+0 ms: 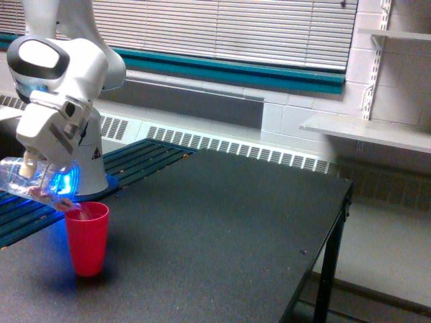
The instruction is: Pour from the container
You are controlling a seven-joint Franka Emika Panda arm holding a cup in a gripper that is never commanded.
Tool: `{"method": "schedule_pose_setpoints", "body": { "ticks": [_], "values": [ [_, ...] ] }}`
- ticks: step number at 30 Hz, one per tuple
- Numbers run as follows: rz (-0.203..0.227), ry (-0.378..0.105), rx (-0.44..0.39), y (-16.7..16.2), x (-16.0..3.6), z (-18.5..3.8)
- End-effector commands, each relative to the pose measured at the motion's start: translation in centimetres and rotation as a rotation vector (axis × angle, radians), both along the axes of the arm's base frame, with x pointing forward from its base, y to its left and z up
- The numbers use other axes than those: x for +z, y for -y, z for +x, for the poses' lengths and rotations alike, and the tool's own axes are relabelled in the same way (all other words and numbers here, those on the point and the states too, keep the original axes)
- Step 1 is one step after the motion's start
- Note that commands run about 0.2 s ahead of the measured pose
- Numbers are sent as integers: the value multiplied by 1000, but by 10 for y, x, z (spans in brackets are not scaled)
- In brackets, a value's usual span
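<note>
Gripped in the robot's gripper (30, 168) at the exterior view's left, the container (34, 183) lies tipped nearly on its side, its mouth lowered over the rim of the red cup (86, 237). The fingers are closed against the clear cup's wall, though only one pale fingertip shows through the plastic; the rest is masked by the white wrist housing of the arm (57, 87). The arm's upper links run out of the top of the frame. A blue glow near the gripper washes over the container and blurs its outline, so its far end is hard to trace. Small pinkish pieces sit near the container's mouth, just above the red cup; whether any are falling cannot be made out. The red cup stands upright on the dark table (215, 229), close to its near left corner. Behind the arm, a dark slatted bench (145, 158) meets the table's edge, and the arm's white base stands there. Window blinds (222, 27) with a teal sill fill the back wall, and a shelf (367, 131) juts out at the exterior view's right.
</note>
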State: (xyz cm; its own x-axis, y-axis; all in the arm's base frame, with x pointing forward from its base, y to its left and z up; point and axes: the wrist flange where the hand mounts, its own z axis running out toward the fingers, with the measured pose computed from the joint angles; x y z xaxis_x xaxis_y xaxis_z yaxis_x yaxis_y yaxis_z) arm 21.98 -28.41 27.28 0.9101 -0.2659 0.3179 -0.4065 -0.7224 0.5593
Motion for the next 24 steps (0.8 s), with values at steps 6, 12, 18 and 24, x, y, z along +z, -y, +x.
{"method": "schedule_pose_setpoints", "body": {
  "ticks": [6, 12, 18, 24],
  "values": [
    [-17, 9, 5, -4, 4, 6],
    [-21, 10, 9, -5, 8, 10],
    [-24, 11, 9, -4, 12, 11],
    [-27, 1, 14, -6, 12, 11]
  ]
}}
